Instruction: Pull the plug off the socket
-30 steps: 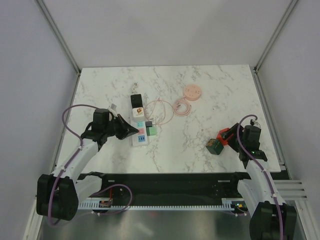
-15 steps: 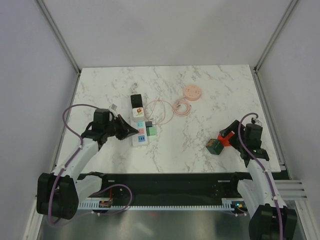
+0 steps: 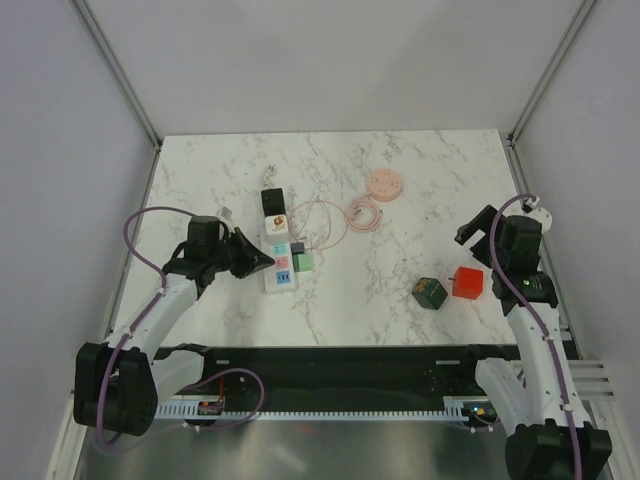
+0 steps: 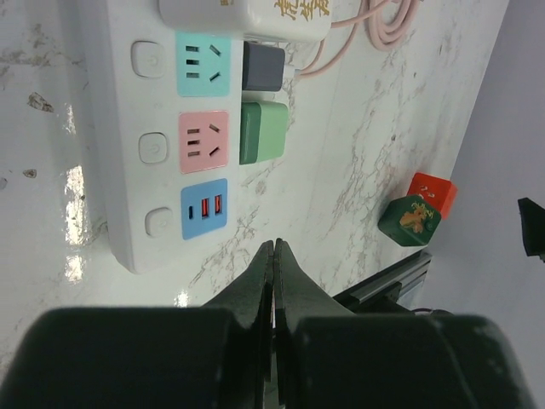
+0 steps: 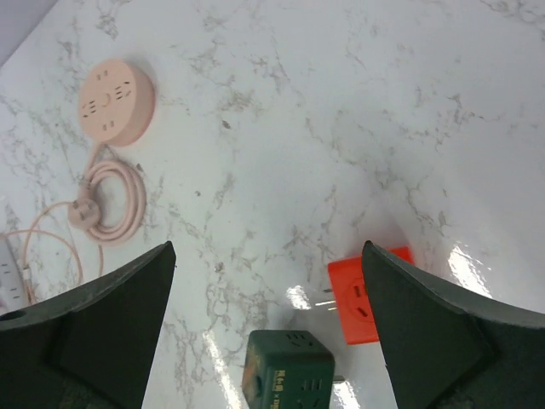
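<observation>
Because the left gripper [image 4: 272, 256] is pinched closed and empty just beside the near end of the power strip [image 4: 119, 153], left of the middle of the table [image 3: 420, 180], nothing pins the strip. Tugging the seated green plug [image 4: 262, 132] could drag it along. The right gripper [image 5: 266, 256] hangs spread wide, empty.

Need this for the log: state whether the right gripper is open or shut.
Open. The right gripper holds nothing, its fingers wide apart; the orange plug lies free on the table.
</observation>
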`<action>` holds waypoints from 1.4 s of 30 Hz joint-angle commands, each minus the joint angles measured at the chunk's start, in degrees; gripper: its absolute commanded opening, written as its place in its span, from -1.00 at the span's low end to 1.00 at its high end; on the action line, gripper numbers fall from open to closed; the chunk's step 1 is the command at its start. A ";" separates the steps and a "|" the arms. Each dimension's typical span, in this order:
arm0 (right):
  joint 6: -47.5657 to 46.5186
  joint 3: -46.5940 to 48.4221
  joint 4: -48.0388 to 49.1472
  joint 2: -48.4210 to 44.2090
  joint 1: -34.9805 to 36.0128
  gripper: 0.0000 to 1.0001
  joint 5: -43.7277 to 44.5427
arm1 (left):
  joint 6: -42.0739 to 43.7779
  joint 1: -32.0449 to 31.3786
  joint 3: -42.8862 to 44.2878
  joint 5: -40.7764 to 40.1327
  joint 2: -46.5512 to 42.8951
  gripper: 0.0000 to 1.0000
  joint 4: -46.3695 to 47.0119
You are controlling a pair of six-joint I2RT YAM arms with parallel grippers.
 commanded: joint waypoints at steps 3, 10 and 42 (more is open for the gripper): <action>1.89 7.80 1.40 4.32 14.95 0.96 13.01 | 0.25 -0.11 0.59 -1.13 1.54 -0.96 1.60; 5.68 22.12 1.85 28.09 44.73 0.96 28.15 | -0.45 -0.02 0.06 -2.53 3.83 -0.95 1.86; 6.65 70.48 5.63 80.79 60.43 0.51 14.18 | -12.22 6.40 -4.07 0.98 16.40 -0.95 19.96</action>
